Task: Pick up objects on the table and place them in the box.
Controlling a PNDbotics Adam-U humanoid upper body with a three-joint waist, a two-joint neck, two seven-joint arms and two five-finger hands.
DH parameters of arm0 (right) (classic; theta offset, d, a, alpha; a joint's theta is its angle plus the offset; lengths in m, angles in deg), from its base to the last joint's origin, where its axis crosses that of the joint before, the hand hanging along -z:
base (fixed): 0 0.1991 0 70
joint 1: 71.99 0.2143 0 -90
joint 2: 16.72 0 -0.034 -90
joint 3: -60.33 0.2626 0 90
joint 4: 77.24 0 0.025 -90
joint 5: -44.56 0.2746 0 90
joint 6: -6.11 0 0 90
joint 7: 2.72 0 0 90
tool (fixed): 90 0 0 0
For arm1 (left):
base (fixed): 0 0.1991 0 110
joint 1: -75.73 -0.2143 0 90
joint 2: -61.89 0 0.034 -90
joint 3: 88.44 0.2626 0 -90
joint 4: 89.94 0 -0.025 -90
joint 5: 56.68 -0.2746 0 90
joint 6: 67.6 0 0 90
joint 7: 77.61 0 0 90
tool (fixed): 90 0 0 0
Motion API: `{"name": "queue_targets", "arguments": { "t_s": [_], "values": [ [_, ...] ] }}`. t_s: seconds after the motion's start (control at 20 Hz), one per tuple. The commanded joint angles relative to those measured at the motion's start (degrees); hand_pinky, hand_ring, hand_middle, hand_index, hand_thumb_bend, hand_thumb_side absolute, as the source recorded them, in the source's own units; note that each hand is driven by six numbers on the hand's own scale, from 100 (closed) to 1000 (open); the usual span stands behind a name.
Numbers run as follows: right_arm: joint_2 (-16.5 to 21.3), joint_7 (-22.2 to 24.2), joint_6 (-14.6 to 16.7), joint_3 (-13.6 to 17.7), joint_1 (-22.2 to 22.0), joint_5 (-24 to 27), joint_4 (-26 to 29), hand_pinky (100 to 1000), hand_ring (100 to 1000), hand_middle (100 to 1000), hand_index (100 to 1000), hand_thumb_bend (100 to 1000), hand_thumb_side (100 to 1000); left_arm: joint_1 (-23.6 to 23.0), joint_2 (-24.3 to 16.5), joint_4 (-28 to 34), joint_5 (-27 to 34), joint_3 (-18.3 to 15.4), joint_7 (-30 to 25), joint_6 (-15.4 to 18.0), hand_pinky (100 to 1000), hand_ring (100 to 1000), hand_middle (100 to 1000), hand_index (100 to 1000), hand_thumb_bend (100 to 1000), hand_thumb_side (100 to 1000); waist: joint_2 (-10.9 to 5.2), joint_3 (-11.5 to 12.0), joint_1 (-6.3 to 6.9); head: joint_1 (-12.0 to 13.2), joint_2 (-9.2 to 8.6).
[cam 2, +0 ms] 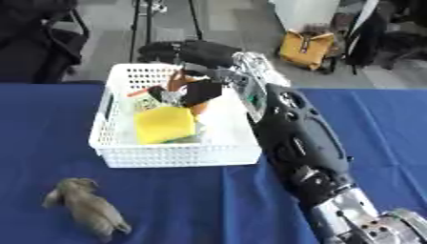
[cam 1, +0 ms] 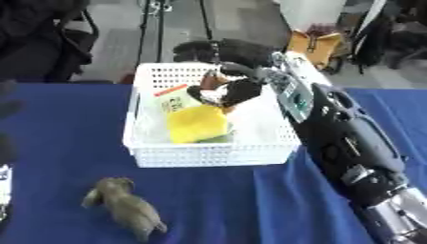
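The right hand (cam 1: 223, 52) is reaching in over the far side of the white basket (cam 1: 208, 155), fingers spread open, letting go of something brown and dark (cam 2: 193, 90) that's hanging just above the stuff inside. In the basket a yellow block (cam 1: 198, 124) is lying on top of something green, with a card (cam 1: 173, 99) leaning behind it. A grey-brown toy animal (cam 1: 125, 208) is lying on the blue bench (cam 1: 66, 114) in front of the basket, well apart from it. Left hand is just showing at the left edge.
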Motion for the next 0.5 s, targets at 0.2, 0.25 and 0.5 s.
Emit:
{"name": "queue_targets", "arguments": {
  "t_s": [0.2,0.25,0.5],
  "values": [
    [2.2,8.4,0.1,0.7,2.1,5.2,3.7,841,956,1000,1000,266,937,0.1,-0.4,0.8,0.3,-0.3,-0.1,-0.2,826,903,970,905,100,895,-2.29,-0.2,0.31,0.2,0.22],
    [2.3,8.7,-0.2,0.8,2.1,5.7,4.0,838,952,1000,1000,272,935,0.1,-0.4,0.8,0.3,-0.3,-0.1,-0.2,826,903,970,905,100,894,-2.38,-0.2,0.33,0.2,0.27],
    [2.8,9.1,-1.7,1.0,2.2,8.1,5.6,832,945,1000,1000,267,943,0.0,-0.5,0.8,0.2,-0.5,-0.1,-0.3,826,902,969,905,100,892,-2.75,-0.4,0.46,0.4,0.46]
  ]
}}
